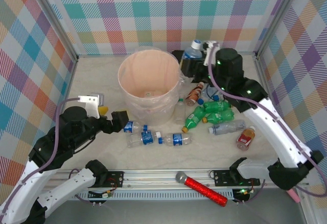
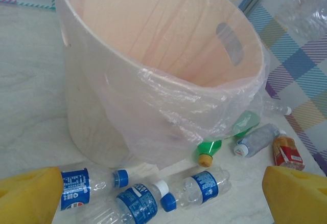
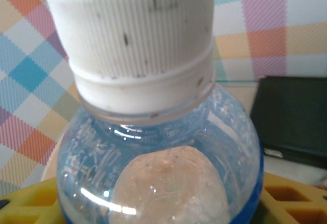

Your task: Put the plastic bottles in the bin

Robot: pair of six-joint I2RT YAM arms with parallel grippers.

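- Hovering high over the near-left part of the table (image 1: 94, 78), the left gripper (image 1: 113, 116) has its jaws spread wide with nothing between them. In the left wrist view its yellow pads (image 2: 30, 196) sit far apart at the two bottom corners.
- Just to its right lie the clear blue-labelled bottles (image 1: 145, 138), all on their sides. Their long axes run roughly parallel to the near edge, two caps pointing right and the right-hand bottle's cap pointing left. This arm is plainly the nearer one to that row.
- Behind the row, mid-table toward the far edge, the bin (image 1: 124, 78) stands upright with its mouth open to the top. A thin plastic liner (image 2: 168, 114) is draped over its rim.
- Close beside the bin's right rim, near the far edge, the right gripper (image 1: 194, 60) is clamped on a clear bottle (image 1: 193, 49) with a white cap, held neck-up. The right wrist view shows yellow pads pressing it from both sides.
- The bin's mouth lies directly to the left of that held bottle, so the coming move probably needs only a short carry leftward over the rim before letting go.
- On the table's right half, the green bottles (image 1: 212, 112) and a brown bottle (image 1: 194, 94) lie jumbled, nearer the right arm.
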